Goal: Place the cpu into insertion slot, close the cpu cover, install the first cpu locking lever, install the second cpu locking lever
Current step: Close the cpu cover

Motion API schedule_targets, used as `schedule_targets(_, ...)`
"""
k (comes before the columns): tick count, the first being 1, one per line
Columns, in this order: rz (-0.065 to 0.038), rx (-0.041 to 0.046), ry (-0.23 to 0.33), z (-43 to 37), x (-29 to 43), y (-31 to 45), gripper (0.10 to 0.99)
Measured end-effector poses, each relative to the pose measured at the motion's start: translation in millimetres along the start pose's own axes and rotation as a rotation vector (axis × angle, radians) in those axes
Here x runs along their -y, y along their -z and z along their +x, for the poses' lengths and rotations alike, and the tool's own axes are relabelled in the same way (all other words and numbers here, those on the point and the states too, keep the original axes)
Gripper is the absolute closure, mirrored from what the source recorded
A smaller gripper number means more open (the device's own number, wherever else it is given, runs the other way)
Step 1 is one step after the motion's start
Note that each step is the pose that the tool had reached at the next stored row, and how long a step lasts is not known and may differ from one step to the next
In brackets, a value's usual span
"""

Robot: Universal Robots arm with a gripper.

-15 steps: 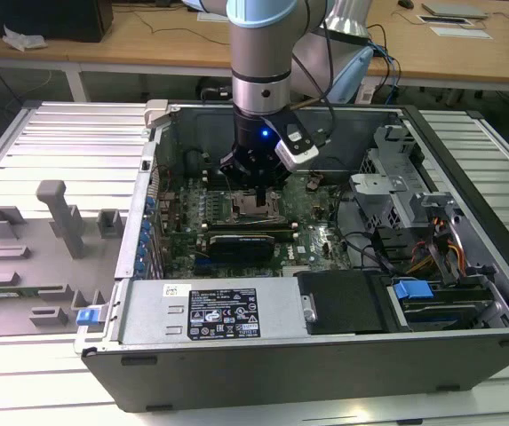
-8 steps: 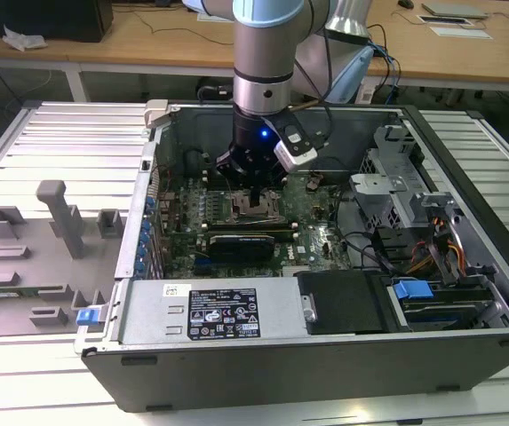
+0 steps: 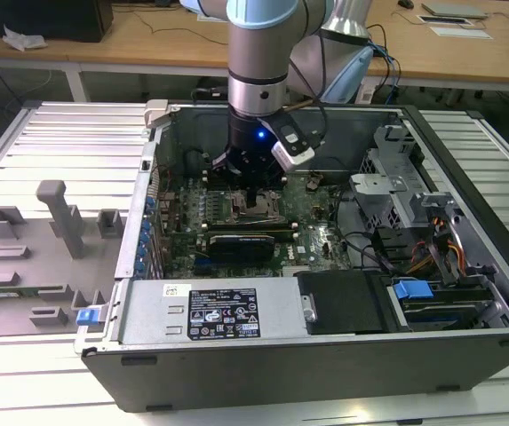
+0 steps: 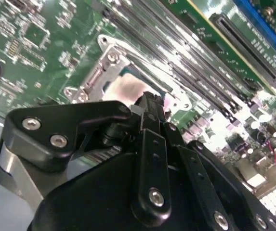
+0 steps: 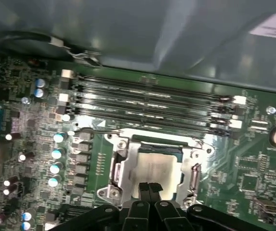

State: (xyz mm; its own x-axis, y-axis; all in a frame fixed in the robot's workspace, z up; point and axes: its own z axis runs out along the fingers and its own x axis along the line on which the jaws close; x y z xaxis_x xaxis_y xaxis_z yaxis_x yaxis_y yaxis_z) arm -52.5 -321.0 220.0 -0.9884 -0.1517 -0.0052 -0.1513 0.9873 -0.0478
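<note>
A ribbed metal surface (image 3: 67, 133) carries an open computer case (image 3: 325, 373) lying on its side, and the grey and blue robot arm (image 3: 258, 53) comes straight down into it from above. The green motherboard (image 3: 316, 231) covers the floor of the case. A silver power supply (image 3: 147, 311) with a labelled face runs along the near wall. On the exterior view's left, right beside the case, a grey fixture tray (image 3: 23, 266) with upright blocks sits on the surface. On the board, a row of long memory slots (image 5: 147, 103) lies just on the far side of the socket. The black gripper (image 5: 150, 188) hangs low over the middle of the board with its jaws together and nothing between them, the tips right over the near edge of the socket. Whether they actually touch the metal I cannot tell. The cpu cover (image 5: 121, 166) lies flat on the socket, its silvery frame ringing the opening. The insertion slot (image 3: 256, 211) sits directly beneath the gripper, near the centre of the board. The cpu (image 5: 159, 168) rests inside that slot, its pale square top showing through the cover's opening, and in the second wrist view it lies just beyond the jaw tips.
</note>
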Motion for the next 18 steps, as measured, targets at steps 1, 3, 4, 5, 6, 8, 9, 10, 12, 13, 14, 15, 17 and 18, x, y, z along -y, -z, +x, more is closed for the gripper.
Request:
schedule_targets(1,0.0,0.0001,0.002,2.7,-0.4,-0.2,0.98)
schedule_targets(3,0.0,0.0002,0.004,6.9,-1.1,-0.7,0.98)
schedule_targets(4,0.0,0.0003,0.004,8.1,-1.4,-1.0,0.98)
schedule_targets(5,0.0,0.0001,0.004,8.5,-1.5,-1.4,0.98)
schedule_targets(6,0.0,-0.0001,0.0,8.5,-1.5,-1.5,0.98)
schedule_targets(8,0.0,-0.0009,-0.019,9.2,-1.7,-2.0,0.98)
schedule_targets(9,0.0,-0.0015,-0.033,10.0,-2.0,-2.5,0.98)
schedule_targets(10,0.0,-0.0019,-0.041,10.2,-2.1,-3.9,0.98)
schedule_targets(12,0.0,-0.0021,-0.045,10.5,-2.2,-5.2,0.98)
schedule_targets(13,0.0,-0.0021,-0.046,10.6,-2.3,-5.8,0.98)
schedule_targets(14,0.0,-0.0022,-0.047,10.8,-2.3,-6.3,0.98)
schedule_targets(15,0.0,-0.0022,-0.047,11.0,-2.4,-7.0,0.98)
schedule_targets(17,0.0,-0.0023,-0.048,11.3,-2.5,-8.2,0.98)
schedule_targets(18,0.0,-0.0023,-0.048,11.4,-2.5,-8.7,0.98)
